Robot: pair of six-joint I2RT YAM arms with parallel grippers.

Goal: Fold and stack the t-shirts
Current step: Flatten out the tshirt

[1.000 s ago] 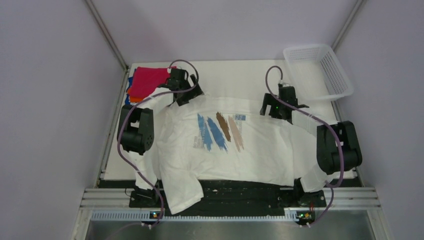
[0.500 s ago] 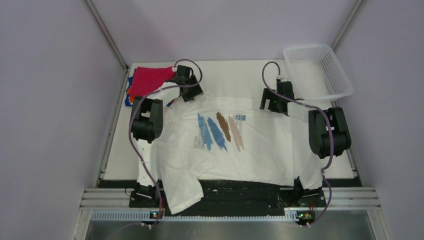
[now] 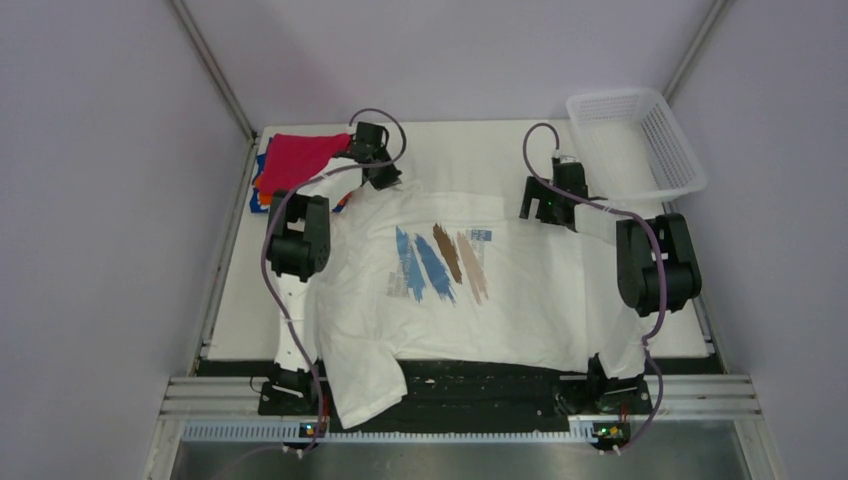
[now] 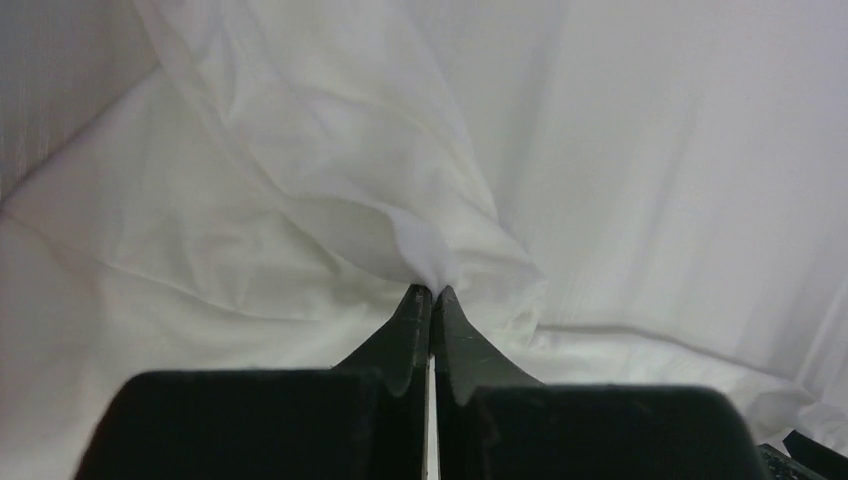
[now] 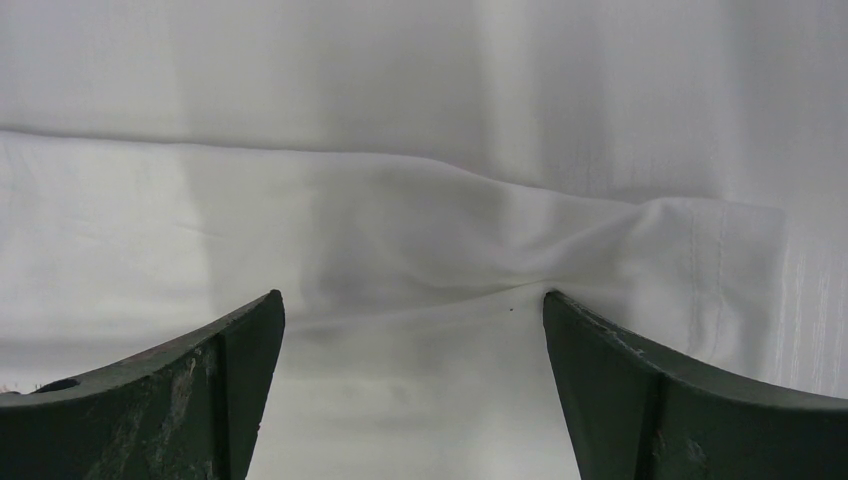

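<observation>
- Since a second ago the left arm has drawn its elbow in toward the middle. The left claw has slid a little toward the far edge and snapped shut. The right arm has pulled its elbow in too, and its claw has shifted only slightly.
- The left claw is fully closed, its two black fingers pressed together on a small pinch of the white shirt at the shirt's far left corner. The cloth rises into a small peak right at the tips.
- The right claw is spread as wide as it goes and holds nothing. Its fingers stand on either side of a rumpled, hemmed edge of the same shirt near its far right corner. I cannot tell whether they touch the cloth.
- The white shirt lies spread face up across the middle of the table, with blue and brown stripes on the chest. One sleeve droops over the near edge, between the arm bases.
- In the far left corner a folded red shirt tops a stack just beside the left claw. An orange shirt and a blue shirt show as edges beneath it.
- A white mesh basket sits at the far right corner, apart from the white shirt.
</observation>
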